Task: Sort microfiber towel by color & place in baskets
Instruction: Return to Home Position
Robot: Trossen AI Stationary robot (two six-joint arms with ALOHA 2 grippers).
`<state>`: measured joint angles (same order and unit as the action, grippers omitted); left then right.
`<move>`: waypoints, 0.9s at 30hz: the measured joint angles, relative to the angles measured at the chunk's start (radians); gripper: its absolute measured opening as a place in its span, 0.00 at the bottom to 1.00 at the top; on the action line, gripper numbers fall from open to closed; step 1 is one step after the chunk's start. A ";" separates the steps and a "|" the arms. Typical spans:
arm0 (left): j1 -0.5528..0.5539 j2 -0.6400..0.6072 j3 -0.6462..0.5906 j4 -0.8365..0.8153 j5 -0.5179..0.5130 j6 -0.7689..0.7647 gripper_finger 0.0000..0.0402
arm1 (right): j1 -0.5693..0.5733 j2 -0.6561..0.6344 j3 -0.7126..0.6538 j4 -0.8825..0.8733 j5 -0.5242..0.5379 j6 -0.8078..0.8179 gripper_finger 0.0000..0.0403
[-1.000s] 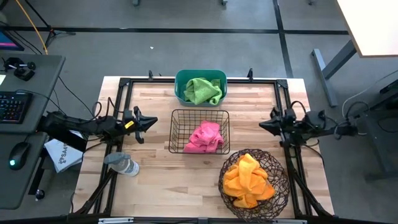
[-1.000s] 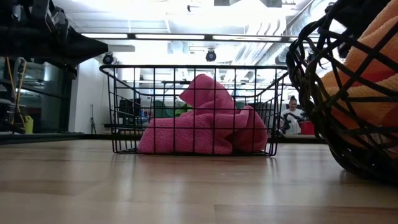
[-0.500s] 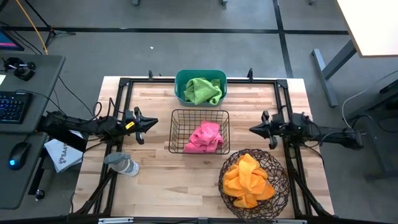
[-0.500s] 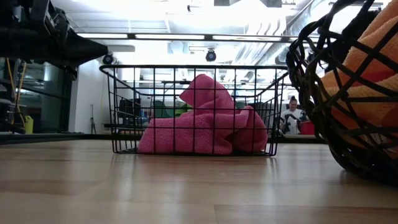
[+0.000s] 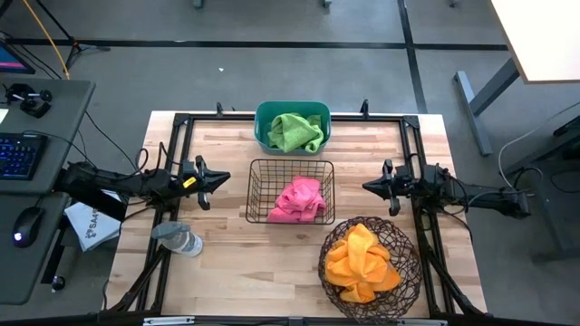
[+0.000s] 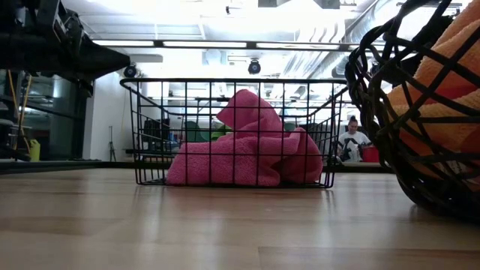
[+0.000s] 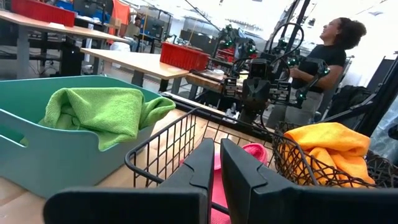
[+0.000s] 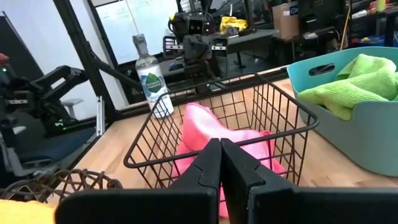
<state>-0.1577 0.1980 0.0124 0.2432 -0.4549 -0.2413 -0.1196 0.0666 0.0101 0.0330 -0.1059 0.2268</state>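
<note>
A green towel (image 5: 295, 131) lies in the teal tub (image 5: 263, 118) at the table's far edge. A pink towel (image 5: 302, 200) fills the black wire-grid basket (image 5: 255, 193) in the middle. Orange towels (image 5: 361, 263) sit in the round dark wire basket (image 5: 404, 265) near the front right. My left gripper (image 5: 226, 178) hovers left of the black basket, fingers shut, empty. My right gripper (image 5: 366, 186) hovers right of that basket, shut, empty. In the left wrist view my left gripper (image 7: 217, 163) points toward the black basket; in the right wrist view my right gripper (image 8: 221, 163) does the same.
A clear bottle (image 5: 177, 239) stands on the table's left front area. A black frame (image 5: 177, 127) runs around the table's edges. A person (image 7: 323, 56) stands beyond the table's right side. Bare wood shows in front of the black basket.
My right arm has stretched out from the table's right edge toward the black basket, moving its gripper leftward and slightly toward the near edge. The towels and baskets have stayed in place.
</note>
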 joint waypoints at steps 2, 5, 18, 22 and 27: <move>0.000 0.000 0.000 0.000 0.000 0.000 0.04 | 0.000 0.000 0.000 0.000 0.000 0.000 0.00; 0.000 0.000 0.000 0.000 0.000 0.000 0.04 | 0.003 -0.005 0.000 -0.002 0.001 0.000 0.00; 0.003 -0.091 0.000 -0.085 0.000 0.000 0.04 | 0.011 -0.061 0.000 0.029 -0.001 0.000 0.00; 0.016 -0.196 0.000 -0.156 -0.003 0.001 0.04 | 0.011 -0.061 0.000 0.000 -0.001 0.000 0.00; 0.021 -0.195 0.002 -0.123 -0.006 0.000 0.04 | 0.011 -0.062 0.000 -0.003 0.000 0.000 0.00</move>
<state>-0.1370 0.0030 0.0139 0.1202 -0.4608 -0.2413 -0.1085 0.0051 0.0097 0.0298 -0.1062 0.2264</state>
